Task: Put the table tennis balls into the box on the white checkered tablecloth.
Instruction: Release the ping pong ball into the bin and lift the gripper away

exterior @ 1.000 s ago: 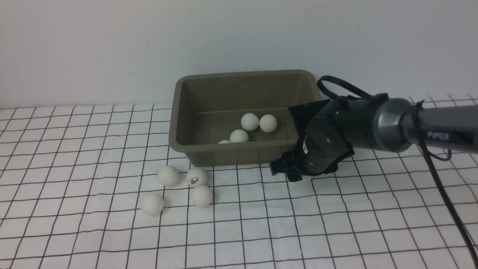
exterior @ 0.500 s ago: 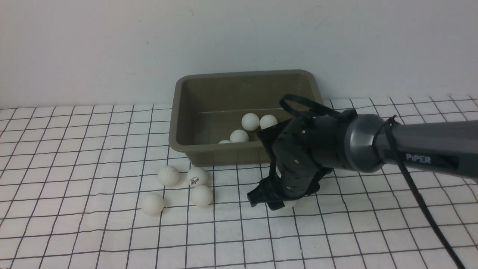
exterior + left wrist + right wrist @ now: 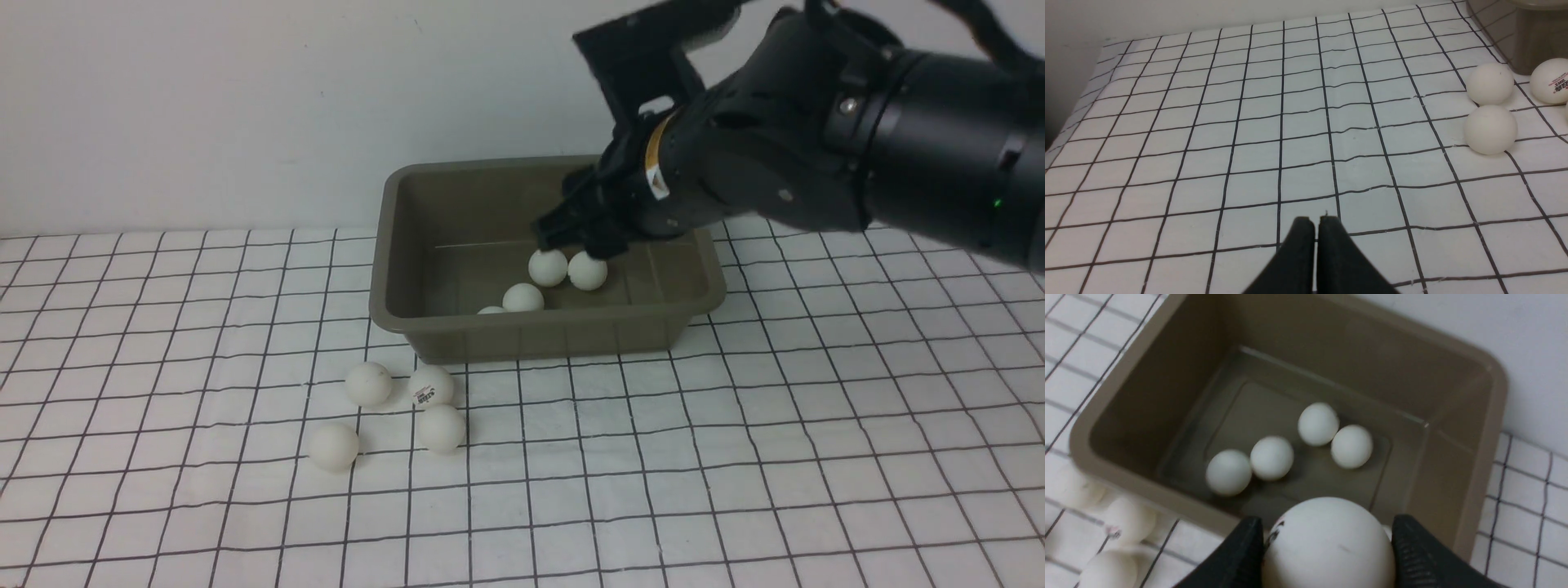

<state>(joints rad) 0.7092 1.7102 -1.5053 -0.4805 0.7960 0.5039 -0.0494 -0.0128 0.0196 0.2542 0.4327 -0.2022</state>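
I had the right gripper [image 3: 1327,528] clamped on one table tennis ball [image 3: 1327,547], with a black finger [image 3: 1241,555] pressed against each side of it. That held ball carried a small dark mark close to one finger. In the front view the gripper hung raised over the right half of the box [image 3: 384,314], its tips angled down and to the left. From that side the fingers hid the ball.

The box sat on the white checkered tablecloth [image 3: 735,457], close to the far wall [image 3: 204,106]. Five balls lay on its floor. Two of them [image 3: 1318,424] [image 3: 1352,446] sat side by side towards the middle. Another two [image 3: 1271,457] [image 3: 1228,472] sat side by side closer to the near wall, which half covered one of them in the front view.

Four more balls lay on the cloth just off the box's near left corner, bunched close together. The one with a printed logo [image 3: 431,385] was nearest the box, with a plain one [image 3: 368,384] to its left. Two more [image 3: 441,428] [image 3: 332,446] lay nearer to me.

The left gripper [image 3: 1315,222] was out of the front view. Its own camera showed the two fingers pressed together with nothing between them, held low over the cloth. I could see some of the loose balls and a corner of the box off to one side.
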